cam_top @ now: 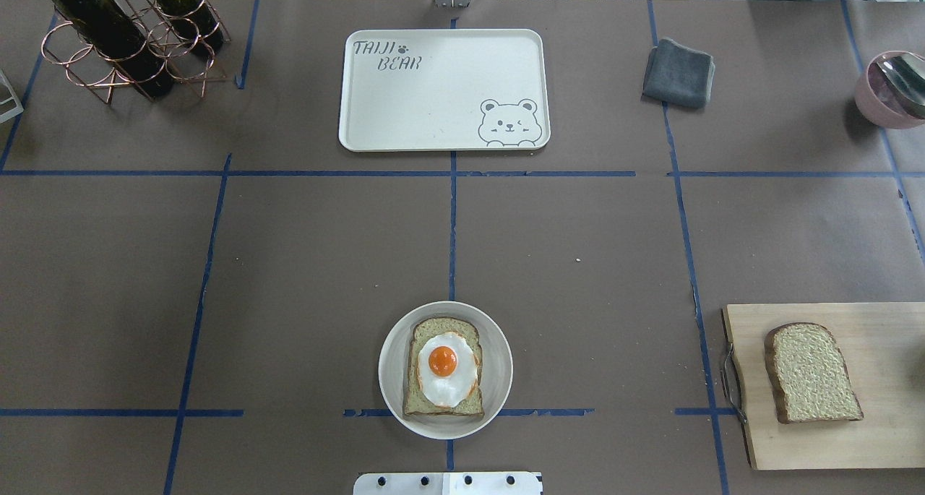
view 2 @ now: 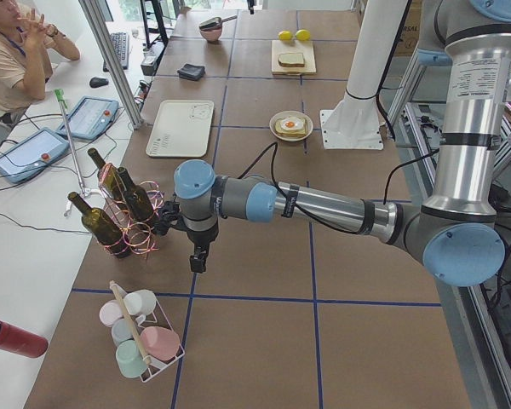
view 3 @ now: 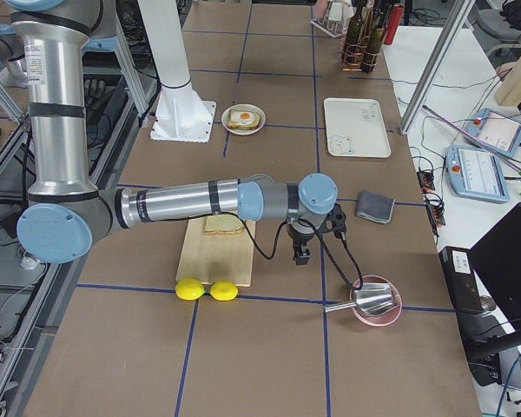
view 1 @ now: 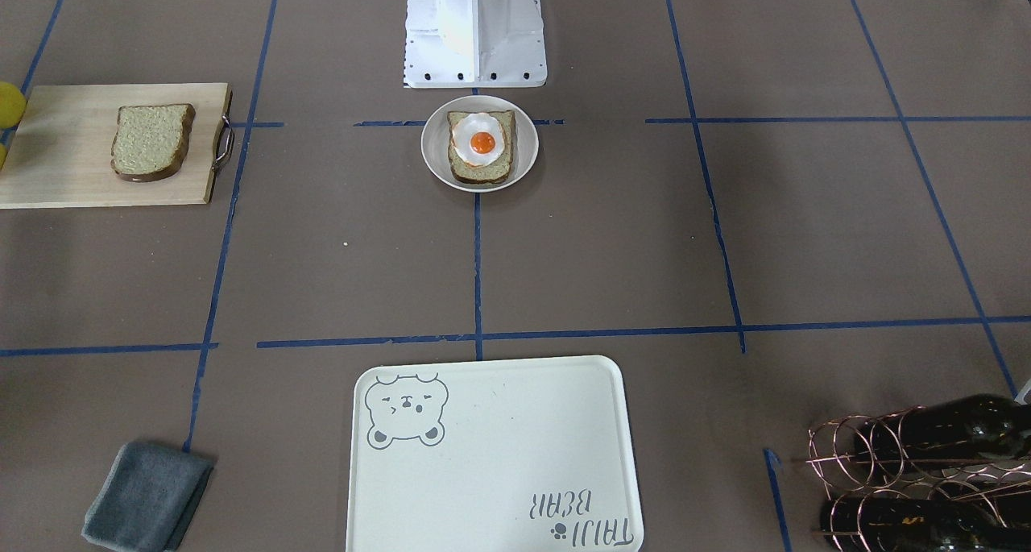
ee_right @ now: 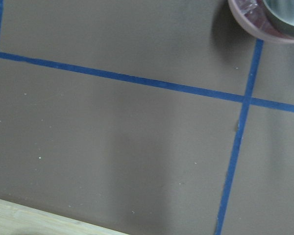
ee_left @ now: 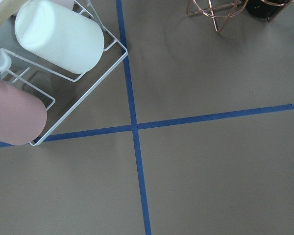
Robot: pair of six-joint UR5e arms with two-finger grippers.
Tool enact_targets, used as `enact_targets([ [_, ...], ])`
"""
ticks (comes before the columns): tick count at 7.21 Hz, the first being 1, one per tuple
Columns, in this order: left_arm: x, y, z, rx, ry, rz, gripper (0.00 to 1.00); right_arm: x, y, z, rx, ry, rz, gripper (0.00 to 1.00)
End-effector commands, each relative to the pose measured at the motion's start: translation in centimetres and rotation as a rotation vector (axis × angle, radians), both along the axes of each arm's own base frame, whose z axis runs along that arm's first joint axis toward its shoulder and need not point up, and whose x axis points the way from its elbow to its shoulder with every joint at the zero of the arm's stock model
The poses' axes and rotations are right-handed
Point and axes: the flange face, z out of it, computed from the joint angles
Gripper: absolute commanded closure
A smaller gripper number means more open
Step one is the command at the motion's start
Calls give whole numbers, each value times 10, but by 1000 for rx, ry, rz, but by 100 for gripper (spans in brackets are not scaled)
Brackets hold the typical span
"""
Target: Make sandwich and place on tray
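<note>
A small white plate (cam_top: 500,350) near the robot base holds one speckled bread slice (cam_top: 425,332) with a fried egg (cam_top: 444,368) on top. The second bread slice (cam_top: 813,372) lies apart on the wooden cutting board (cam_top: 867,437). The cream bear tray (cam_top: 441,90) lies bare at the far middle of the table. My left gripper (view 2: 199,260) hangs over the table by the bottle rack. My right gripper (view 3: 301,254) hangs beside the cutting board. Both grippers show only in the side views, so I cannot tell whether they are open or shut.
A copper rack with wine bottles (cam_top: 123,32) stands at the far left, a wire rack of cups (view 2: 140,332) near it. A grey cloth (cam_top: 678,72) and a pink bowl with a metal scoop (cam_top: 892,87) are far right. Two lemons (view 3: 204,289) lie by the board.
</note>
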Motion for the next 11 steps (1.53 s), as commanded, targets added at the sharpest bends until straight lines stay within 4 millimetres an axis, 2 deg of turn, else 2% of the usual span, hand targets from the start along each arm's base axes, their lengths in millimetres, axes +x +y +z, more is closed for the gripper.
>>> enact_targets([
  [1, 2, -1, -7, 37, 8, 6, 0, -57, 12, -32, -43, -64, -62, 0],
  [2, 2, -2, -12, 61, 14, 7, 0, -76, 28, -44, -125, -38, -37, 0],
  [3, 5, -2, -17, 71, 49, 13, 0, -99, 46, -50, -131, -11, -48, 0],
  [4, 5, -1, -18, 73, 49, 13, 0, -110, 64, -45, -149, 0, 12, 0],
  [5, 7, -2, -17, 75, 50, 16, 0, -124, 101, -25, -131, 17, 72, 0],
  [6, 7, -2, -22, 128, 55, 16, 0, -138, 131, -17, -144, -22, 160, 0],
  [7, 7, 0, -21, 153, 55, 15, 0, -139, 158, 17, -143, -27, 190, 1],
  [8, 7, 0, -21, 154, 57, 16, 0, -140, 169, 43, -149, -69, 222, 6],
  [10, 7, 0, -24, 162, 57, 16, 0, -155, 181, 49, -173, -87, 232, 18],
  [11, 7, 1, -24, 162, 57, 16, 0, -157, 185, 47, -170, -97, 215, 18],
])
